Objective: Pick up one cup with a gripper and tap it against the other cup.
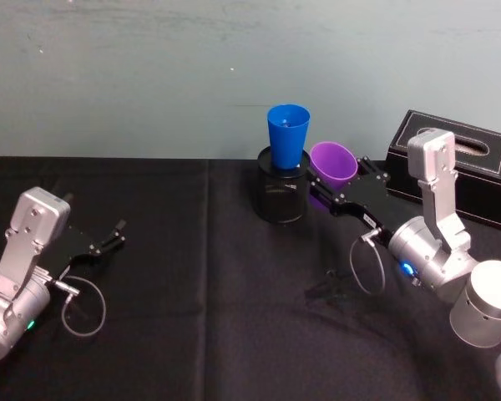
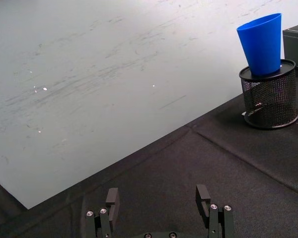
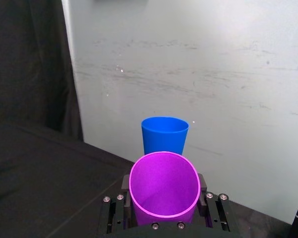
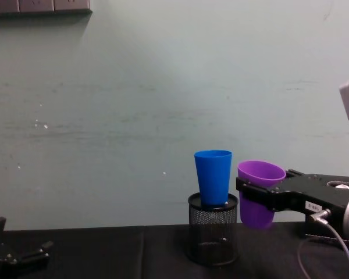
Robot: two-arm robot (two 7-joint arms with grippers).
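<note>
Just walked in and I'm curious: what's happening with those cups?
The right gripper holds the purple cup off the table, right beside the blue cup, which stands on a black mesh holder. The chest view shows a narrow gap between the cups. The left gripper sits open at the left, idle.

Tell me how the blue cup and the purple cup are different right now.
The blue cup stands on a black mesh pen holder; the purple cup is held in the air by the right gripper. The blue cup is upright; the purple cup leans a little. The blue cup's rim sits higher than the purple cup's. Both are plain cups, narrower at the bottom, open end up. The left gripper rests open at the left.
</note>
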